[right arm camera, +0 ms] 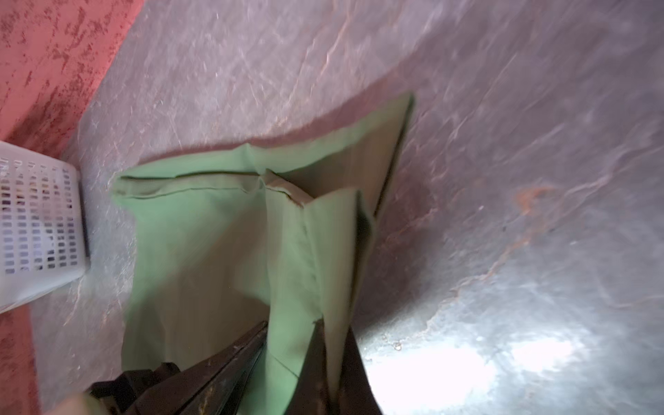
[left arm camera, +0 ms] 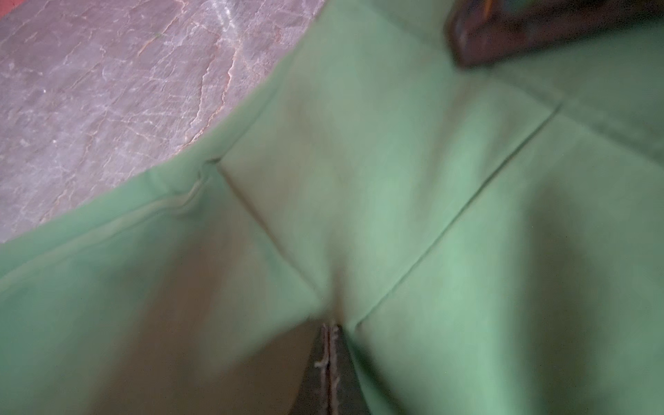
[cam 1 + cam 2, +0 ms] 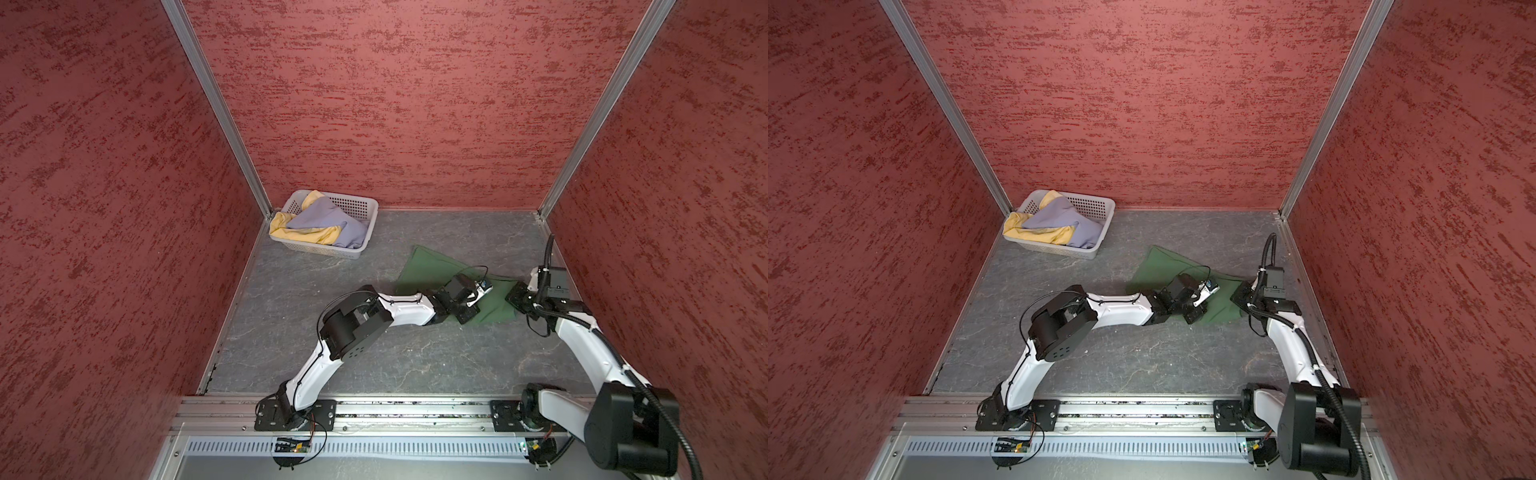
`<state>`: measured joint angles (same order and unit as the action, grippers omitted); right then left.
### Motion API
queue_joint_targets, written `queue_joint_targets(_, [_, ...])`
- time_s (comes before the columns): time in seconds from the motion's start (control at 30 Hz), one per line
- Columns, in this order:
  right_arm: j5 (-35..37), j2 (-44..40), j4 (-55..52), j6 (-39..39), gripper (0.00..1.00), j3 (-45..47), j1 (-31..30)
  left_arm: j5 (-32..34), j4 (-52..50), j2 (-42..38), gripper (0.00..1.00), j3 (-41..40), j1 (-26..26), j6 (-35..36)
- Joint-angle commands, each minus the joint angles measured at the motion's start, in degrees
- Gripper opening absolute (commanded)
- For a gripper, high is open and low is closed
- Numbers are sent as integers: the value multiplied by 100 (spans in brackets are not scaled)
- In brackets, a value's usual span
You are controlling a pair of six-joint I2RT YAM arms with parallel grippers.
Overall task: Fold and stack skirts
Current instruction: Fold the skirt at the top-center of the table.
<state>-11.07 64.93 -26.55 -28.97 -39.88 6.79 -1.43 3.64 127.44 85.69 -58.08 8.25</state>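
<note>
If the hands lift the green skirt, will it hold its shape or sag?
Probably sags: the green skirt puckers into creases where the left hand pinches it. Likely light: a thin layer pinched by the right hand stands raised off the table.

Matt cloth skirt [image 3: 430,266] (perforated plastic basket [image 3: 358,204])

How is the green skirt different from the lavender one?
The green skirt lies on the table; the lavender skirt sits in the basket. The green skirt is spread fairly flat; the lavender skirt is bunched up with a yellow skirt. The left gripper and right gripper pinch the green skirt; neither touches the lavender skirt. Both are plain soft cloth.
</note>
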Motion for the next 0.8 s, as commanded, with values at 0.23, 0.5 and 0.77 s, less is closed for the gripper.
queue_joint_targets(0.23, [1349, 367, -690, 613, 0, -913, -73, 159, 215, -1098, 0, -908, 945, -391])
queue_joint_targets(0.5, [1220, 1052, -663, 866, 0, -1508, -142, 310, 480, -1529, 0, -1904, 1456, -163])
queue_joint_targets(0.77, [1212, 1516, -893, 1073, 0, -2228, -303, 422, 587, -1308, 0, -2015, 1288, -308])
